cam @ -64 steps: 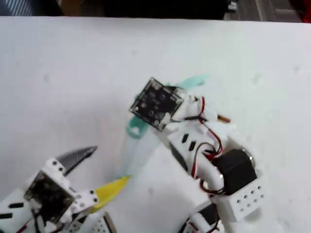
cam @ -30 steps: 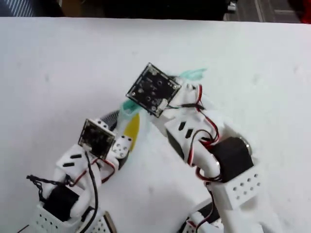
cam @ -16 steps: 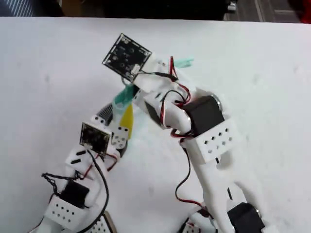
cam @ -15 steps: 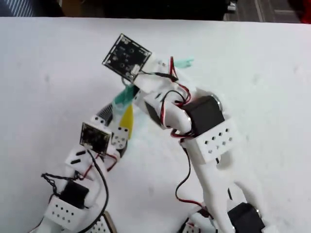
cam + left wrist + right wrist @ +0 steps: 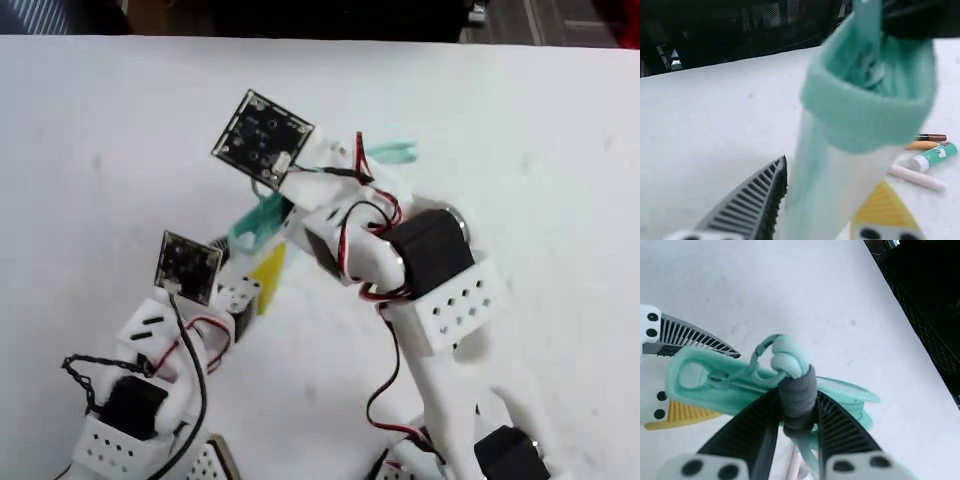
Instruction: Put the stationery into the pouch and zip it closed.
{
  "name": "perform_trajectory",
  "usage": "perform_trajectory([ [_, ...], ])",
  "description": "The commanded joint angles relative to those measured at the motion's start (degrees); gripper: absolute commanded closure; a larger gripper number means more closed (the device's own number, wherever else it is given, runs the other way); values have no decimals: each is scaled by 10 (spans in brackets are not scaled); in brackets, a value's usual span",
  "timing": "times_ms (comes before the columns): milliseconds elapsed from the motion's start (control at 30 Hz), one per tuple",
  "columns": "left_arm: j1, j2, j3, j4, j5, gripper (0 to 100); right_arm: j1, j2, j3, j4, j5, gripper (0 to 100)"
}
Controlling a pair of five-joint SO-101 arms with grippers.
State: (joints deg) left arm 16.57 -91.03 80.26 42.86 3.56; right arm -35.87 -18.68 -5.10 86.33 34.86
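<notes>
The right hand (image 5: 792, 407) is clamped on the grey pull at the rim of the mint pouch (image 5: 705, 377), which is lifted off the worktop (image 5: 120, 110) with its long axis running down toward the left hand (image 5: 832, 177). The left hand's fingers stand apart on either side of the pouch's clear lower body; whether they touch it I cannot tell. The left hand is the nearer one to pinch that free end. The stationery (image 5: 930, 152) lies loose on the worktop well beyond the pouch, on the yellow finger's side, with open room all round.

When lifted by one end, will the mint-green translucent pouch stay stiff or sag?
Probably floppy: the mint-green translucent pouch folds and droops below the right gripper. Likely light, as one pinch holds it up. Its smooth film may slip between the fingers of the left gripper.
</notes>
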Motion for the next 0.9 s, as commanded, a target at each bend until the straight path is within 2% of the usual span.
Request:
perform_trajectory([
  [0, -7, -3, -33, 6, 8, 786, -22, 18, 7, 20, -1, 981],
  [233, -7, -4, -67, 2, 11, 783, -54, 18, 4, 14, -4, 981],
  [433, -7, -2, -70, -48, 13, 788, -51, 16, 4, 15, -4, 981],
  [533, -7, -3, -71, -52, 27, 849, -51, 13, 4, 17, -4, 981],
  [667, -4, -3, -69, -52, 22, 985, -38, 19, 4, 13, -4, 981],
  [733, -3, -3, -69, -52, 15, 962, -29, 13, 4, 14, -4, 981],
  [867, -3, -3, -69, -52, 16, 978, -34, -2, 7, 16, -6, 977],
])
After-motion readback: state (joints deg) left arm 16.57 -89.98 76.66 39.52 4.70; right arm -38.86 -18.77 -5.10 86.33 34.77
